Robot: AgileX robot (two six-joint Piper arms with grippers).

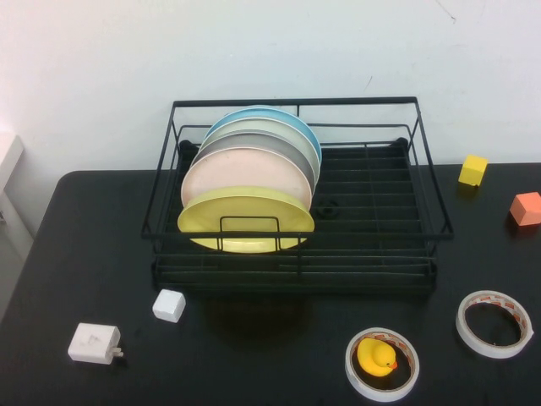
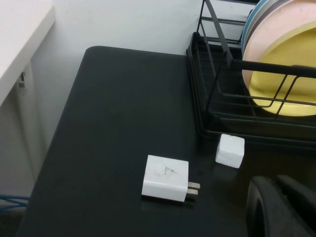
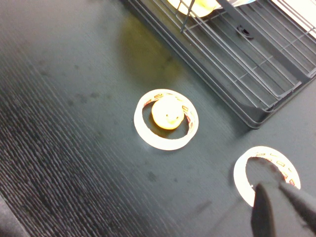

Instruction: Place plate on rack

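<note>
Already the plate (image 1: 245, 219) stands on edge in the rack (image 1: 296, 188), nearest of a row of plates at its left end. The left gripper (image 2: 281, 207) hangs over the desk's (image 1: 279, 355) near-left part by a white charger (image 2: 165, 177); the right gripper (image 3: 284, 210) hangs above a tape roll (image 3: 266, 173) at near right. Both grippers' jaws are clenched.

Black table (image 1: 101, 254) vs plain white wall (image 1: 127, 59), white shelf (image 2: 19, 34) nearby.

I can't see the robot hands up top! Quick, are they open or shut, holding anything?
Left gripper: high by the white cube, shut, holds nothing.
Right gripper: over a tape ring, shut, holds nothing.
</note>
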